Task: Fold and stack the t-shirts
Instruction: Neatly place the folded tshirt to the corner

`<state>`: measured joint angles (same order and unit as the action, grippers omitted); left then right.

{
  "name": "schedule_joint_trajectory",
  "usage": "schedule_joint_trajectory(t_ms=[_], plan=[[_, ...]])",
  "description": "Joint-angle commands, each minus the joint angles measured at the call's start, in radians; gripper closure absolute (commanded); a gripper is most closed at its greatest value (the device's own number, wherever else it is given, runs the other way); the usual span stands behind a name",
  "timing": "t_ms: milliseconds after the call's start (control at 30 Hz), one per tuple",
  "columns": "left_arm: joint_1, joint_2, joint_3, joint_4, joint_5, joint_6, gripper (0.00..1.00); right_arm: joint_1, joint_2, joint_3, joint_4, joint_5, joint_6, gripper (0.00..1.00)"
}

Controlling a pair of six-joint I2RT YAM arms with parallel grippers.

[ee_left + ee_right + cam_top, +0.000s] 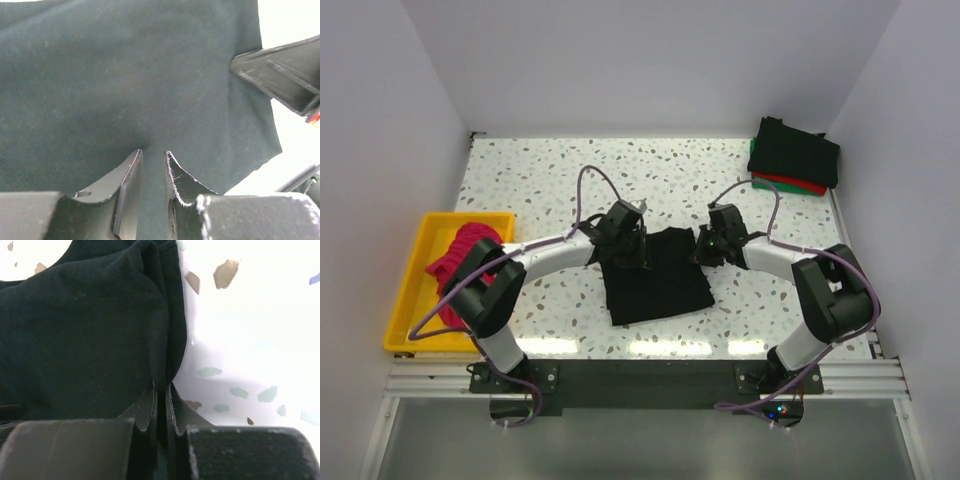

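Observation:
A black t-shirt [658,278] lies partly folded on the table's middle. My left gripper [628,240] is partly open above the shirt; in the left wrist view the cloth [125,80] shows between the two fingers [129,172]. My right gripper [705,247] is shut on its far right edge; in the right wrist view a fold of black cloth [100,330] is pinched between the fingers [150,405]. A stack of folded shirts, black on top [795,150] over red [790,183] and green [812,188], lies at the far right corner. A magenta-pink shirt [460,262] is bunched in the tray.
A yellow plastic tray [420,250] stands at the table's left edge. The speckled tabletop [560,170] is walled in white on three sides. A metal rail [650,375] runs along the near edge. My right gripper's finger shows at the right of the left wrist view [280,70].

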<state>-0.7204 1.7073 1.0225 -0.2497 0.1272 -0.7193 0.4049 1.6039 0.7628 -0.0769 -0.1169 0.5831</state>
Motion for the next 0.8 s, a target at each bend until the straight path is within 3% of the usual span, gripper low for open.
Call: schedule_joint_trajectory(t_ms=[0,233,433,767], plan=[[0.016,-0.028,0.114,-0.089,-0.076,0.044,0.72,0.018,0.056,0.019,-0.044,0.092,-0.006,1.00],[0.119,-0.204,0.137,-0.213,-0.110,0.126,0.72,0.018,0.100,0.251,-0.260,0.282,-0.083,1.00],[0.203,-0.368,0.055,-0.257,-0.153,0.172,0.72,0.002,0.316,0.619,-0.414,0.549,-0.175,1.00],[0.230,-0.448,-0.021,-0.267,-0.204,0.230,0.73,-0.126,0.700,1.387,-0.595,0.678,-0.376,1.00]])
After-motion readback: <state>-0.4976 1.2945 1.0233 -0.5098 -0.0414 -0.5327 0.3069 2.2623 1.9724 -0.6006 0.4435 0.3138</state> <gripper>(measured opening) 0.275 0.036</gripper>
